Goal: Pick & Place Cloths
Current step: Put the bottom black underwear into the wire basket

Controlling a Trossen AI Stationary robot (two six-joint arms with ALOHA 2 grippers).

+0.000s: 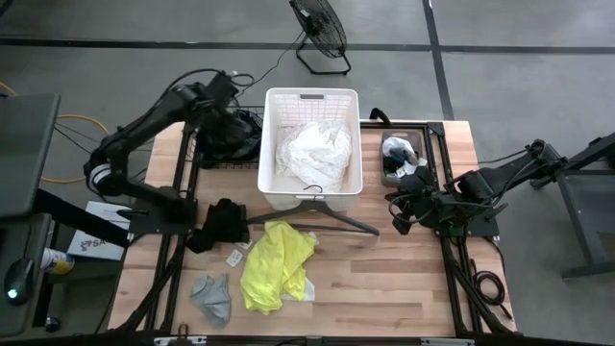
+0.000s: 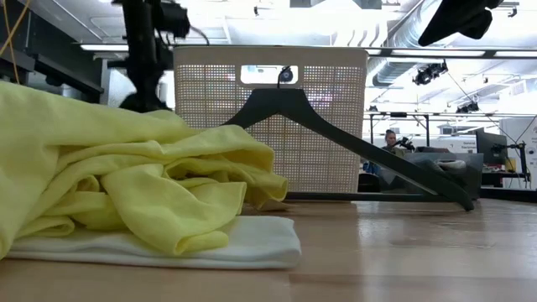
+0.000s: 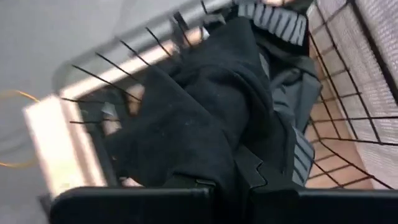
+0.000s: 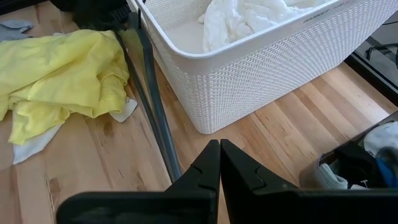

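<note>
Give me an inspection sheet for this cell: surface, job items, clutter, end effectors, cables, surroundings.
Surface: wooden table.
Job items: white cloth in white basket; yellow cloth, grey cloth, black cloth on table; black garments in wire bin.
Clutter: dark hanger beside basket; small tub of mixed items.
End effectors: left end effector shut on black garments; right end effector shut, empty, above the table.
Cables: yellow cable on floor, left.
Surroundings: floor fan; person far behind.
</note>
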